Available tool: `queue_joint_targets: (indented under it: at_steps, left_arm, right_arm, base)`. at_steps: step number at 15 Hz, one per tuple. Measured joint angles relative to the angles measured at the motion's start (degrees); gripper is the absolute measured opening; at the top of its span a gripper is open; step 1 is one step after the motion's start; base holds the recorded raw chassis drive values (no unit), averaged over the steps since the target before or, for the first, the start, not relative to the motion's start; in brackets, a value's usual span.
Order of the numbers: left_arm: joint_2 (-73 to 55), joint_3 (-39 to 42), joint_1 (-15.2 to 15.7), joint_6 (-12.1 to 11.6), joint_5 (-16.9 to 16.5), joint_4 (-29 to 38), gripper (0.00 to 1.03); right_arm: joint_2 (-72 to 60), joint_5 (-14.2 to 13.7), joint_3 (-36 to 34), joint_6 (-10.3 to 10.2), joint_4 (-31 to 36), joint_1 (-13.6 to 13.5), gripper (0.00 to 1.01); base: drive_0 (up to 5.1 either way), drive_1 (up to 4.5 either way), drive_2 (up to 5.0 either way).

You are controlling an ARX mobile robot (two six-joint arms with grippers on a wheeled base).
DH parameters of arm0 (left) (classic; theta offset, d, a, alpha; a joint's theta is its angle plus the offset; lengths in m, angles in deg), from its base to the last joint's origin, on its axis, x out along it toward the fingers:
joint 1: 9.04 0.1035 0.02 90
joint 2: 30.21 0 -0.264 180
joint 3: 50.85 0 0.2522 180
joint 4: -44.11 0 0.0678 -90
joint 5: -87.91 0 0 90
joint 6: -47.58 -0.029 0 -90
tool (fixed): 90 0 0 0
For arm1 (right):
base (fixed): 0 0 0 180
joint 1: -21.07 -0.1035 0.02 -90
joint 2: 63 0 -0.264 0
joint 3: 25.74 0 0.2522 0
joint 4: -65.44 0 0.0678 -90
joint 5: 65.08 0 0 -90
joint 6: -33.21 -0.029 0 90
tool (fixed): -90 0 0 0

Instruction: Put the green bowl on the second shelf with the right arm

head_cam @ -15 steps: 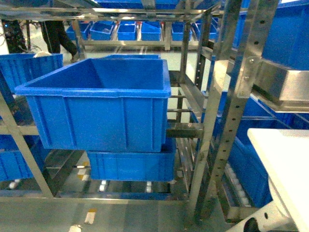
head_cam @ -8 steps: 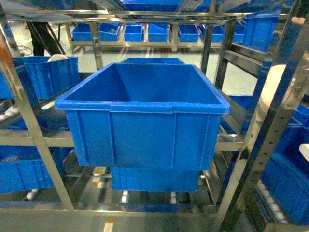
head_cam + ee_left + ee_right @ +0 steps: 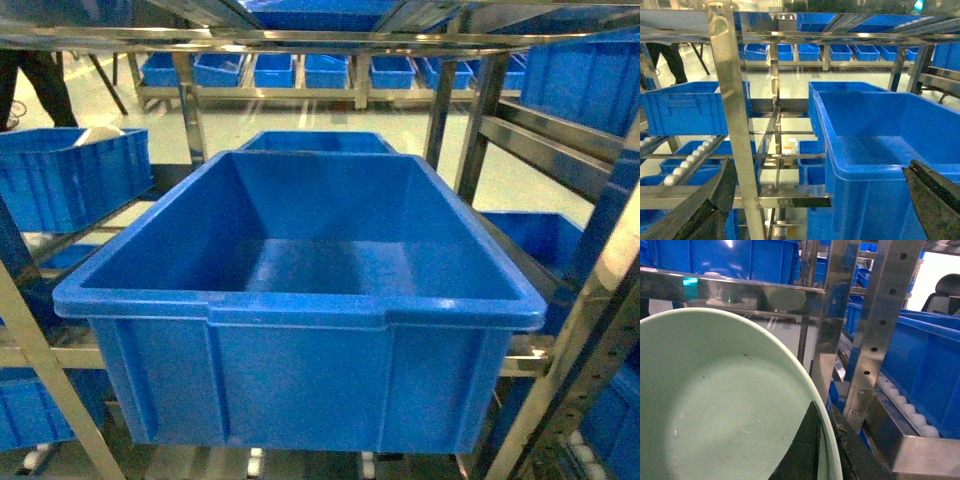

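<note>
One large blue bin point(image 3: 300, 310) now fills the head view far more than a second ago, so the base has rolled up to the steel rack point(image 3: 737, 125), nearing the second shelf. Left gripper point(image 3: 815, 200) spreads wide, holding nothing. Right gripper point(image 3: 822, 450) pinches the green bowl point(image 3: 720, 405) by its rim, off any shelf
</note>
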Motion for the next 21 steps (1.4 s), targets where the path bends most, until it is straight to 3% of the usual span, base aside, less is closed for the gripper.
queue_joint_targets:
  at_steps: [11, 21]
  left_arm:
    - [0.0, -0.02, 0.02, 0.0, -0.02, -0.11, 0.98]
    - [0.0, 0.0, -0.02, 0.0, 0.0, -0.04, 0.98]
  right_arm:
    - [0.02, 0.15, 0.0, 0.02, 0.15, 0.0, 0.03]
    - [-3.82, 1.33, 0.0, -0.02, 3.34, 0.74, 0.03]
  base:
    - [-4.9, 2.72, 2.0]
    - [0.0, 0.38, -0.4]
